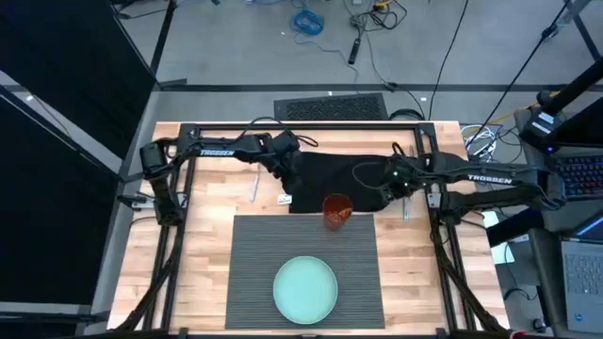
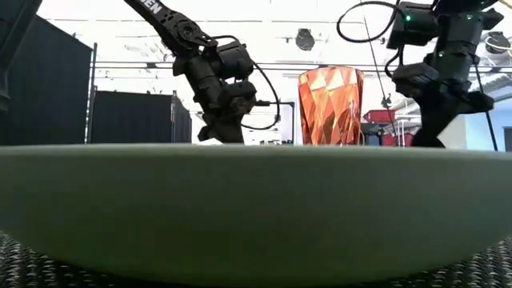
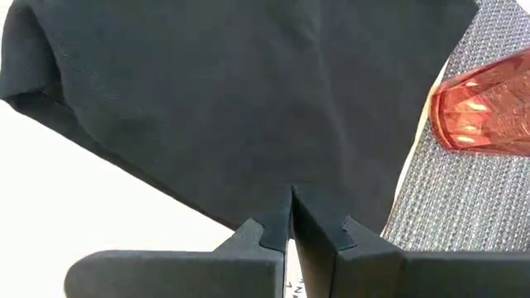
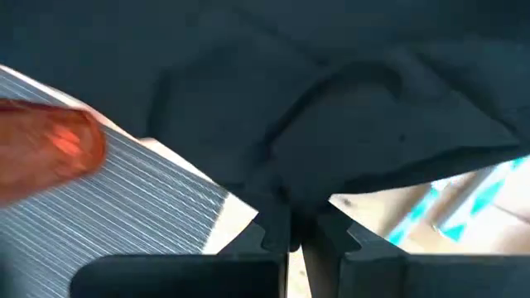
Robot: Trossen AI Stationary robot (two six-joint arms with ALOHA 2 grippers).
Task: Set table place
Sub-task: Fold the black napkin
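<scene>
High view: placemat (image 1: 306, 273) lies at lower centre, long axis horizontal. Both grippers, left (image 1: 289, 172) and right (image 1: 377, 193), pinch the black napkin (image 1: 332, 177) directly above it, roughly equidistant.

Bright, even overhead light; the low view's far background is blown out white, and the near plate (image 2: 256, 212) is blurred.
</scene>
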